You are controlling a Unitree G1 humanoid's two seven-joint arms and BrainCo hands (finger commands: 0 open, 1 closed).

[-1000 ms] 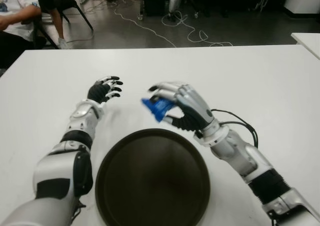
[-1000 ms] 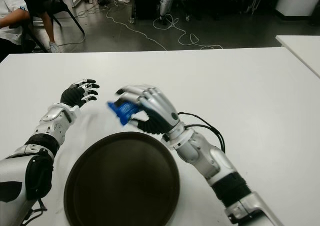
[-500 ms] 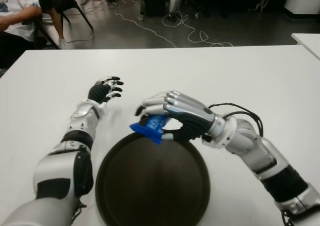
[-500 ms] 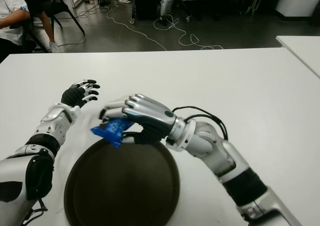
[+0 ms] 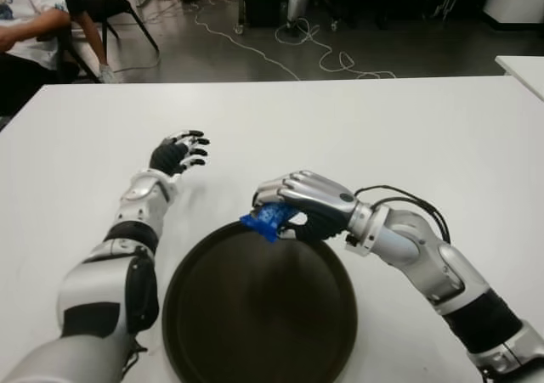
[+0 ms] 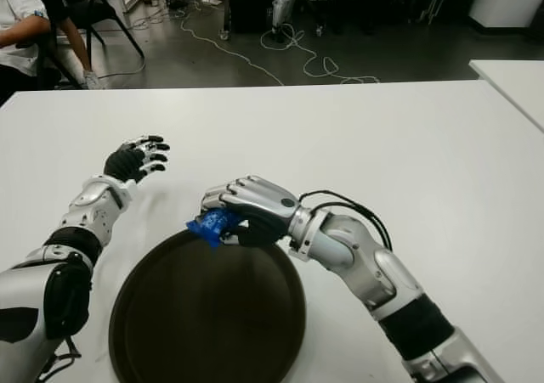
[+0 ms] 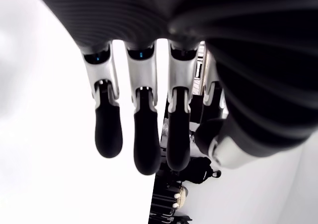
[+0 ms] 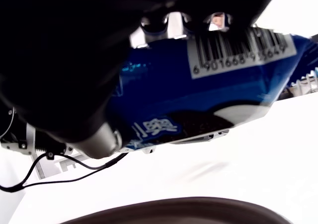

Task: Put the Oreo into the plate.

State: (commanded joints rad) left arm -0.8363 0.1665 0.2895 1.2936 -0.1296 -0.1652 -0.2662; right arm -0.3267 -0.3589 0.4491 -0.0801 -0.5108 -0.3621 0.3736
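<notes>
A blue Oreo packet (image 5: 267, 219) is gripped in the right hand (image 5: 304, 210), whose fingers (image 5: 286, 190) are curled over the top of it with the thumb pressed in from below. The packet is held at the far rim of the dark round plate (image 5: 255, 315), just above that edge, with its lower corner reaching over the plate; whether packet and rim touch cannot be told. In the right wrist view the wrapper (image 8: 208, 90) is seen close up (a white barcode panel and part of a printed biscuit are turned toward the camera), and the curved edge of the plate (image 8: 174, 211) is seen beneath it.

The plate is set on the white table (image 5: 408, 137), close to the robot and between its two forearms. The left hand (image 5: 177, 153) is shown farther out on the table, to the left of the plate and well apart from the packet; its fingers (image 7: 140, 134) are loosely extended and nothing is held in them.

A seated person (image 5: 25, 26) is partly visible beyond the table's far left corner, and cables (image 5: 297, 43) are strewn across the floor behind.
</notes>
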